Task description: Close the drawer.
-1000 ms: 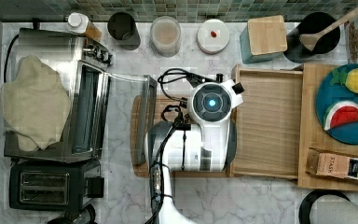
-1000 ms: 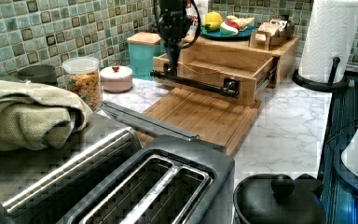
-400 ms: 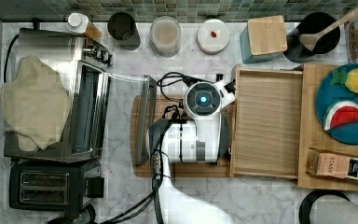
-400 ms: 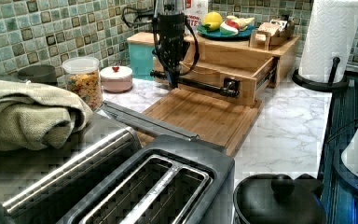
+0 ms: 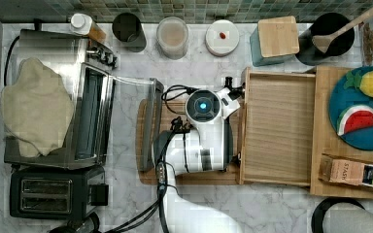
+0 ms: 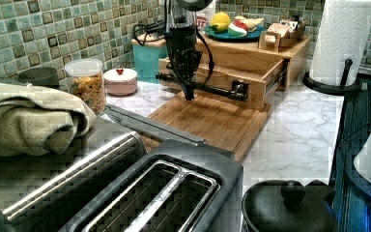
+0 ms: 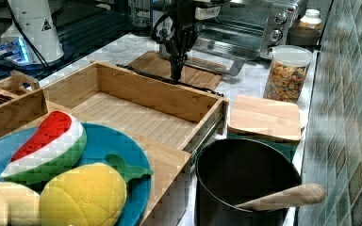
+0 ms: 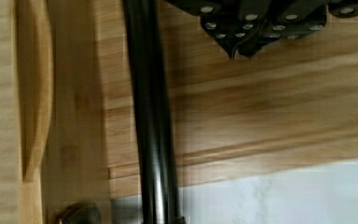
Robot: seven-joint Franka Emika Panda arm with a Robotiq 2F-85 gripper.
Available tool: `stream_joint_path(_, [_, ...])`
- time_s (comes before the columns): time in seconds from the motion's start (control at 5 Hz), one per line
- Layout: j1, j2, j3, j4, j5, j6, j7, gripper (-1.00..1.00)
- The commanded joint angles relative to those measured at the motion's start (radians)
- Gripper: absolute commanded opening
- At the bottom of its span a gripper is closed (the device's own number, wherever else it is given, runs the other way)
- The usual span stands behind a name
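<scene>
The light-wood drawer point(image 5: 277, 131) stands pulled out from its wooden cabinet, with nothing inside it point(image 7: 136, 117). A black bar handle point(image 8: 151, 116) runs along its front face point(image 6: 222, 79). My gripper point(image 6: 189, 95) points straight down just in front of that handle, low over the bamboo cutting board point(image 6: 207, 121). Its fingertips point(image 8: 233, 46) meet with nothing between them, so it is shut. From the right view the gripper point(image 7: 175, 75) hangs just beyond the drawer's front wall. In the top view the arm's wrist point(image 5: 203, 106) covers the fingers.
A toaster oven point(image 5: 92, 116) with its door down lies beyond the cutting board, next to a toaster point(image 5: 53, 191). A teal box point(image 5: 274, 39) and jars line the tiled wall. A plate of toy fruit point(image 5: 364, 111) sits on the cabinet top. A paper towel roll point(image 6: 345, 38) stands nearby.
The gripper has come down in front of the handle. The drawer has not moved.
</scene>
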Motion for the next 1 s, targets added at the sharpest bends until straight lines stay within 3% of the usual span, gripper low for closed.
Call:
stream_joint_path(0.2, [-0.059, -0.04, -0.042, -0.044, -0.084, 0.145, -0.149, -1.0])
stream_joint_path(0.6, [-0.09, -0.058, -0.107, -0.034, -0.071, 0.105, -0.304, -1.0])
stream_joint_path(0.8, [-0.139, -0.061, -0.128, -0.02, -0.06, 0.099, -0.38, -1.0])
stream_joint_path(1.0, [-0.165, -0.043, -0.213, -0.019, -0.018, 0.168, -0.497, -1.0])
